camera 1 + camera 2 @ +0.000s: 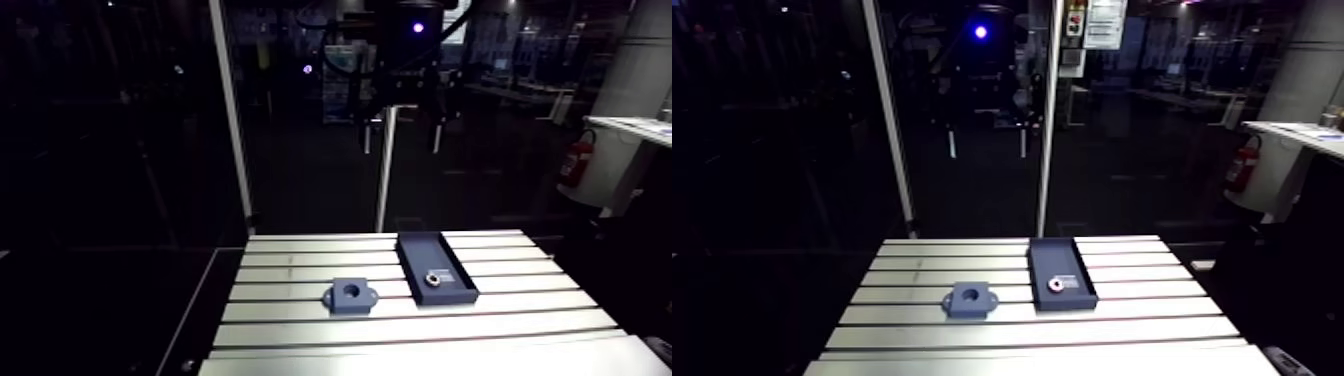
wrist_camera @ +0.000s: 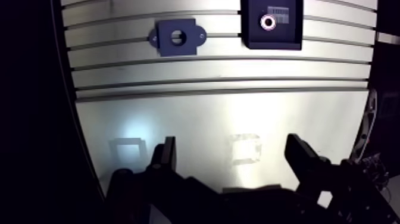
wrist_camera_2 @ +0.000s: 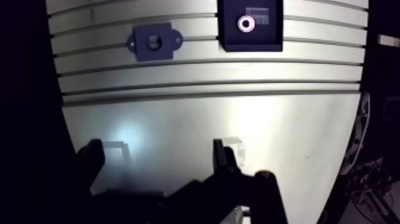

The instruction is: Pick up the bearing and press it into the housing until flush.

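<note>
Bearing [image 2: 268, 22] lies flat inside a shallow dark tray [image 2: 274, 43], bore upward, just beside a pale label [image 2: 280, 11] on the tray floor; bright metal ring. Housing [image 2: 177, 37], a dark block with a round bore and two side ears, sits on the slotted table [image 2: 208, 95] beside the tray, not touching it. Gripper [image 2: 232, 156] hangs over the plain sheet part of the table, well apart from both parts; jaws stand wide, holding no part; fingers [image 2: 168, 154] dark against the metal. Arm view: gripper high above tray and housing.
</note>
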You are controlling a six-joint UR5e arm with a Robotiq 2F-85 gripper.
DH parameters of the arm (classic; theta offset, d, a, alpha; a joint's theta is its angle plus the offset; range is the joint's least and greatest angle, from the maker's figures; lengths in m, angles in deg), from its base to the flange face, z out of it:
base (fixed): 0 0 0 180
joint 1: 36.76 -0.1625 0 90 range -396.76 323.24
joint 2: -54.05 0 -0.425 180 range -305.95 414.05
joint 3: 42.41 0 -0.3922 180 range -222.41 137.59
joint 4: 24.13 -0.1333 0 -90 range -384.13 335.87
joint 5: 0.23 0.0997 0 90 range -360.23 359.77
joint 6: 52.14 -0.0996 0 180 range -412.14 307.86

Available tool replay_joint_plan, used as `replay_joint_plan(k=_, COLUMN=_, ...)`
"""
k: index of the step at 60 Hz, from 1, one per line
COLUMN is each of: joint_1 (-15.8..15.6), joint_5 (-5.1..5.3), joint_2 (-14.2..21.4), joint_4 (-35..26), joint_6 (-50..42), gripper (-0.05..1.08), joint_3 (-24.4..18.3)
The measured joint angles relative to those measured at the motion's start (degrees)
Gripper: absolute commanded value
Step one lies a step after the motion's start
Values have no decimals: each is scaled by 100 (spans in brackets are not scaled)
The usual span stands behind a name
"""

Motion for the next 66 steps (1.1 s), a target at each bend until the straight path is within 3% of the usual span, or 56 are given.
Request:
replay_joint_plan(k=14, joint_1=211, joint_5=-211, joint_2=-8, joint_4=120, joint_6=194, gripper=1, joint_3=38)
replay_joint_plan(k=24, joint_1=538, joint_5=-254, joint_2=-45, joint_4=370, joint_6=574, gripper=1, joint_3=70)
replay_joint_plan(k=40, joint_1=909, joint_5=-172, joint_2=-258, joint_4=765, joint_6=1002, gripper=1, joint_3=120)
replay_joint_plan(k=50, joint_1=994, joint_5=-113, joint_2=-477, joint_4=1134, joint_6=1092, gripper=1, joint_3=239)
replay_joint_plan(k=66, joint_1=1046, joint_5=-100, joint_2=-774, joint_4=1727, joint_6=1180, gripper=1, joint_3=533)
